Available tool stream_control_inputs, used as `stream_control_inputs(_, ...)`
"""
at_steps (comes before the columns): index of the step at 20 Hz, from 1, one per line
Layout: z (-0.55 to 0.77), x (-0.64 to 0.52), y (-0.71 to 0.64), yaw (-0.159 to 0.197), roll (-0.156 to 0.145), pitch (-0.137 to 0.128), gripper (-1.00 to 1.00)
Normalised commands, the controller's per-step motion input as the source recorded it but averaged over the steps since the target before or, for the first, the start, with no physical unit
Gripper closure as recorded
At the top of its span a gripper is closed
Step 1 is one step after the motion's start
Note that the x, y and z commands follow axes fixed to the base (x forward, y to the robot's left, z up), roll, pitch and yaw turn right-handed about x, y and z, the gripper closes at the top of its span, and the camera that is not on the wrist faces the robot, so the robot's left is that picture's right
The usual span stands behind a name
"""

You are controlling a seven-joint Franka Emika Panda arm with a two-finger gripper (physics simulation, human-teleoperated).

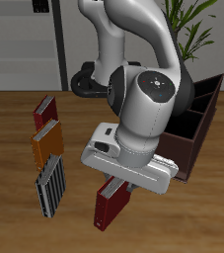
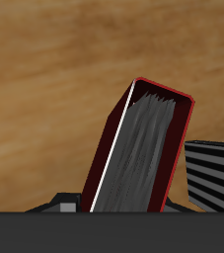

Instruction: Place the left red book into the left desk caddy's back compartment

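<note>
Your fingers (image 1: 120, 187) pinch the right red book (image 1: 109, 205), lifted tilted at lower centre of the frame; the left desk caddy (image 1: 200, 124) sits at mid-right.

A wooden table (image 1: 15, 222) with warm brown grain fills the near ground. At the far side, a pale grey shelving unit (image 1: 20, 40) stands by a green leafy plant (image 1: 197, 25).
</note>
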Motion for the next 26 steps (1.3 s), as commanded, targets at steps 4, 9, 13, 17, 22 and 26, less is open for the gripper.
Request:
stream_control_inputs(4, 0.57, -0.27, 0.03, 0.03, -0.014, -0.075, 1.0)
stream_control_inputs(9, 0.88, -0.59, 0.07, 0.004, -0.022, -0.096, 1.0)
stream_control_inputs(13, 0.77, -0.68, 0.08, 0.011, -0.019, -0.079, 1.0)
stream_control_inputs(17, 0.53, -0.5, 0.04, -0.004, -0.02, -0.046, 1.0)
stream_control_inputs(22, 0.52, -0.6, 0.07, 0.009, -0.019, -0.051, 1.0)
stream_control_inputs(26, 0.37, -0.67, 0.19, 0.021, 0.017, -0.036, 1.0)
